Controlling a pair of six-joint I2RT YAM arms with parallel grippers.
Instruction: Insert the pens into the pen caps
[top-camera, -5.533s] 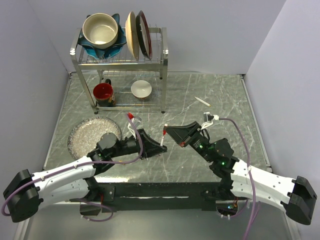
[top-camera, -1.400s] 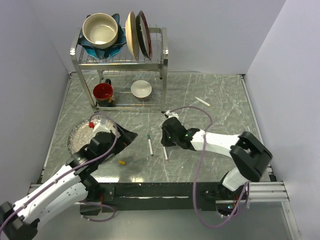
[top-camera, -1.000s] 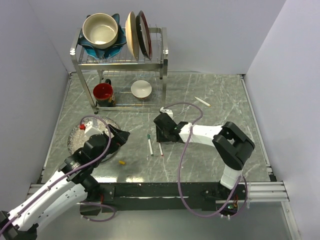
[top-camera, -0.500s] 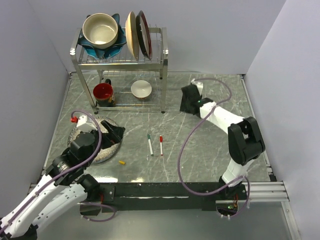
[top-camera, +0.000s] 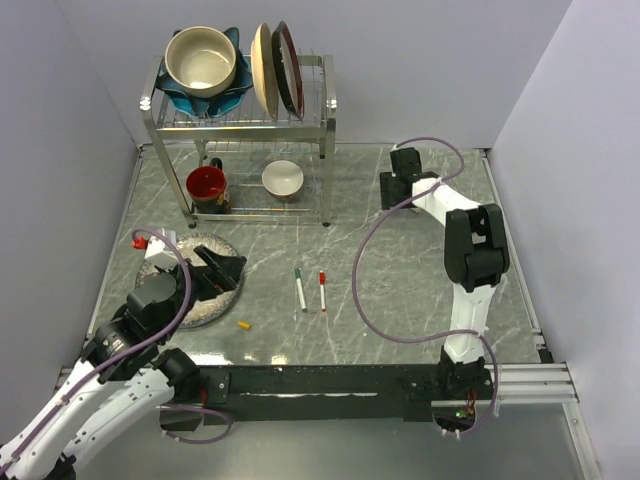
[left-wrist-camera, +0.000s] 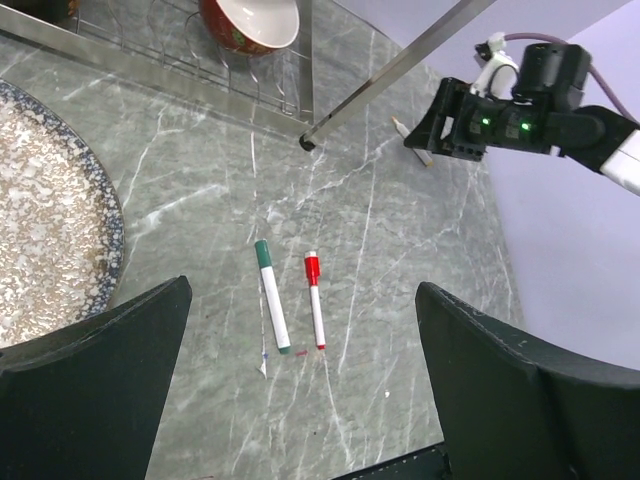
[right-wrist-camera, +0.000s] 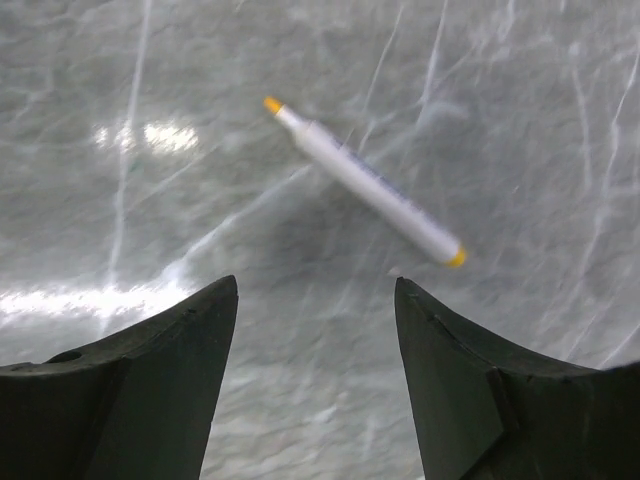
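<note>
Right jaws are wide and empty over the yellow-tipped pen (right-wrist-camera: 365, 185), left jaws wide too; I'd square up across the barrel's middle before closing.

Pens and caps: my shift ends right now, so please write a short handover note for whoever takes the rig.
Left gripper: open, empty, near left.
Right gripper: open, empty, above the yellow pen at the far side.
Done: green pen and red pen are capped and lie side by side at the centre.
Left to do: the yellow pen is uncapped. Its yellow cap lies loose, nearer the front and left of the capped pair. Bring the two together and push the pen in.
</note>
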